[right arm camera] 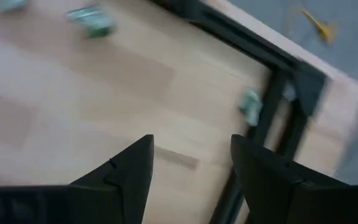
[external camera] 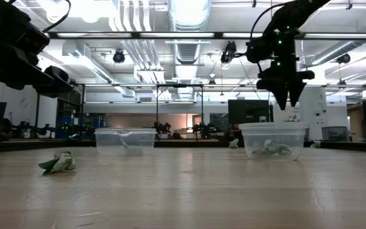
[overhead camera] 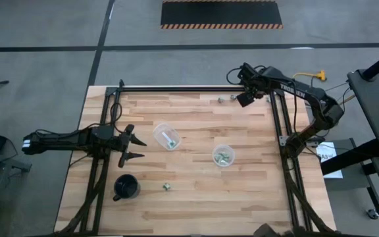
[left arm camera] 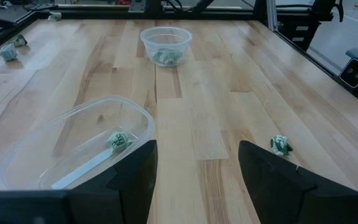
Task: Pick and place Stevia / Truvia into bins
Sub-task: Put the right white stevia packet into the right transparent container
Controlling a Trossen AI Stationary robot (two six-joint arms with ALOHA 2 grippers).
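Both bins have packets: left bin [overhead camera: 166, 136] one, right bin [overhead camera: 223, 155] several. Left gripper [overhead camera: 134, 145] and right gripper [overhead camera: 241, 96] gape empty.

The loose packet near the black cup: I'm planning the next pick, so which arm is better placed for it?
Left. The left pincer is open just above the loose packet and black cup; the right pincer is at the far corner.

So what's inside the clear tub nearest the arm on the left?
Inside the oblong clear plastic container lies one crumpled green-and-white sweetener packet, resting on its floor. The left end effector sits open beside it, and nothing covers the container's contents.
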